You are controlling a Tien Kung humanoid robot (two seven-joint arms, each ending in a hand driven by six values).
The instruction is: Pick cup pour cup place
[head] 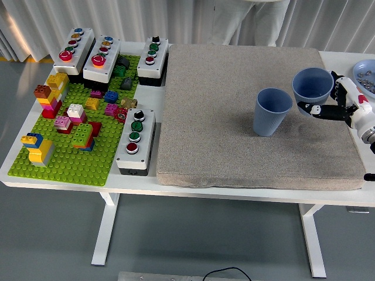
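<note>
The right hand (338, 104) comes in from the right edge with its black and white fingers (321, 109) clamped around a blue cup (313, 86), which it holds off the grey mat (234, 123), tipped a little toward the left. Just to the left of it a second blue cup (272, 110) stands upright on the mat, close to the held one but not touching it; what either cup holds cannot be told. At the far right corner of the white table (76, 180) the edge of a blue plate (363, 71) shows, with small pieces in it. On the left side of the table lies a green brick baseplate (64, 158) covered with coloured bricks, ringed by four grey button boxes, one of them (135, 140) at its near right edge. A person in white (251, 20) stands at the far side.
</note>
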